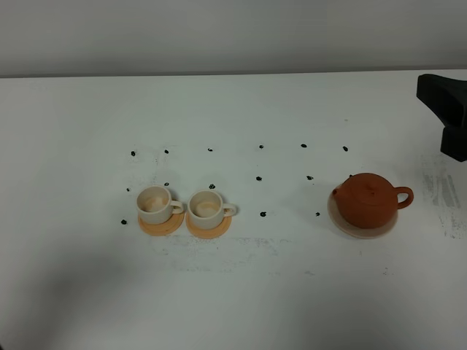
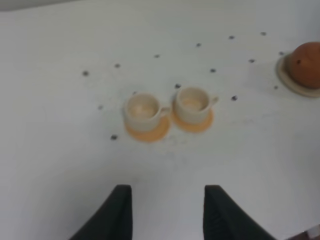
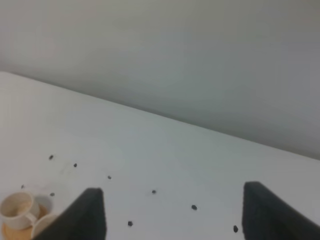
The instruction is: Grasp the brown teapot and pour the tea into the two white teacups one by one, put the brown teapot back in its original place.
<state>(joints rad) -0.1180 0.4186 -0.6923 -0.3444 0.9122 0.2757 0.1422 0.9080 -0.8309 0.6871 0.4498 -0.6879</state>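
At right, teapot [image 1: 368, 198] upright on the beige disc [image 1: 363, 233], lid on, spout leftward, handle rightward. At left, side by side, left cup [image 1: 153, 204] and right cup [image 1: 206, 209], each on an orange coaster [image 1: 162, 227]. Left gripper [image 2: 167, 192] parted, empty, cups ahead. Right gripper [image 3: 172, 192] wide apart, empty, above the table [image 3: 150, 150].

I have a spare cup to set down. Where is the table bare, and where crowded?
Bare: the stretch between the right teacup and the brown teapot on its saucer, only small dark dots, and the near table strip in front. Crowded: the two teacups on orange coasters, close together.
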